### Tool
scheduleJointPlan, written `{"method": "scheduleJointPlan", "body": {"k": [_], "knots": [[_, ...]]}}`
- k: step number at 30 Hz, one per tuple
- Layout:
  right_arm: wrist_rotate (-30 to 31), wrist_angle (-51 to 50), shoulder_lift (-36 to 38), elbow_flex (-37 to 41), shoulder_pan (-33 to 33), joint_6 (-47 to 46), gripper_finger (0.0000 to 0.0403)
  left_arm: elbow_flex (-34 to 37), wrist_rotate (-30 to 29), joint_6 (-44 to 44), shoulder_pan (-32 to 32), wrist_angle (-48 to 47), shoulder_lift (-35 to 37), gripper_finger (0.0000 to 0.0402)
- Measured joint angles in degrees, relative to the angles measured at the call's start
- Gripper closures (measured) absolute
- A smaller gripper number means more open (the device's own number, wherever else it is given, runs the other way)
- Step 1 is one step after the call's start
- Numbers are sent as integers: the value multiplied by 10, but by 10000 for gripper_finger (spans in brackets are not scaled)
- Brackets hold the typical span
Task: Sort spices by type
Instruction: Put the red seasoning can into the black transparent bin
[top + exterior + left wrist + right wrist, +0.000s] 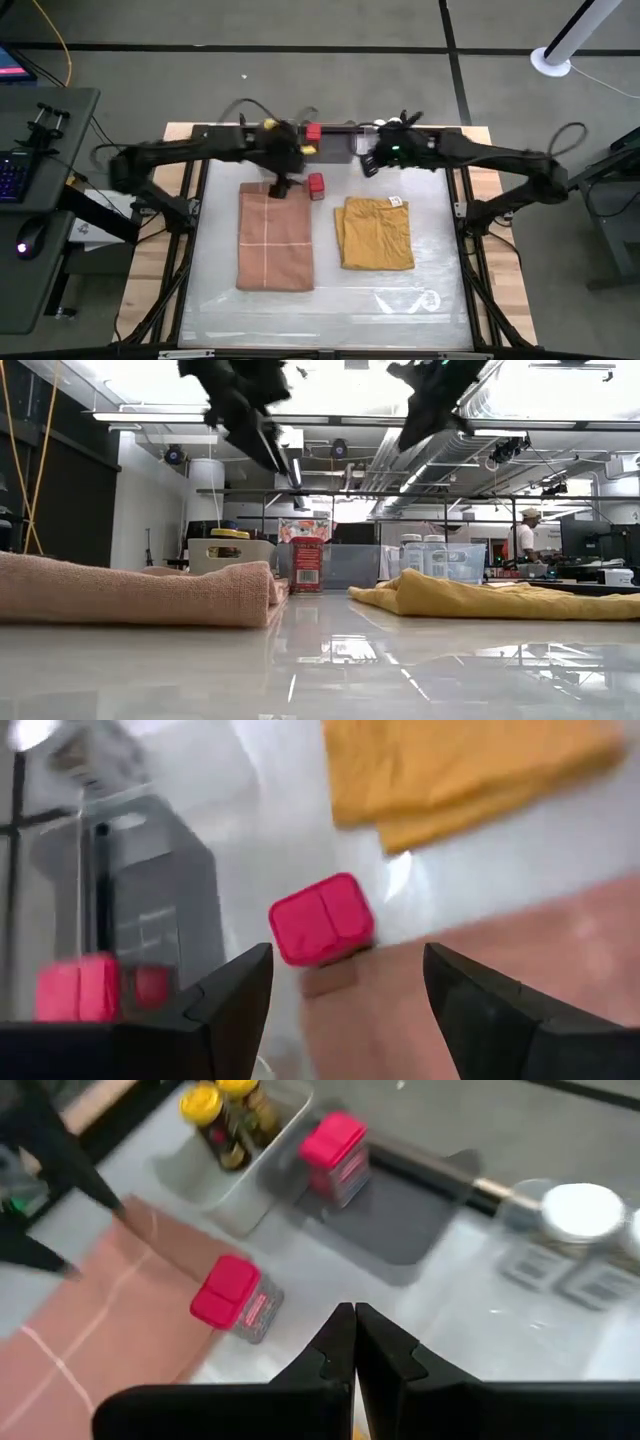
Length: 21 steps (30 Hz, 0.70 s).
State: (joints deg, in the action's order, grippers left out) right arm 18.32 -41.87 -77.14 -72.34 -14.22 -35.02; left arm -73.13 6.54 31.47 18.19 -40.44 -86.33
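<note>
While both arms hang above the far half of the table:
Pink cloth [275, 238]: nearest, at 9 o'clock of the mustard cloth [377, 233].
Red tin [316, 184]: upright by the pink cloth's far corner.
Left gripper [281, 187]: fingers spread, empty, at 9 o'clock of that tin.
Right gripper [354, 1342]: fingers pressed together, empty.
Second red tin [312, 132]: farther, on the grey tray [400, 1205].
Yellow-lidded jars [225, 1115]: in the white bin [262, 1162].
White-topped shakers [424, 555]: far edge.

Parted fingers [353, 1342] hover near a red tin [232, 1296] beside pink cloth [110, 1330].
</note>
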Motion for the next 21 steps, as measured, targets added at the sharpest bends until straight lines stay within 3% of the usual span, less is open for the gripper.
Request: {"method": "scheduleJointPlan", "body": {"k": [5,11,18,21], "knots": [[44,-44,73,0,12,-28,403,-78,-63,134,-47,-28,-114,156],[78,-78,103,1,32,-37,403,-121,-152,183,-75,-45,-195,156],[89,-103,104,1,39,-35,403,-125,-187,138,-67,-47,-207,158],[89,-121,104,1,39,-24,403,-125,-144,98,-57,-47,-180,178]]}}
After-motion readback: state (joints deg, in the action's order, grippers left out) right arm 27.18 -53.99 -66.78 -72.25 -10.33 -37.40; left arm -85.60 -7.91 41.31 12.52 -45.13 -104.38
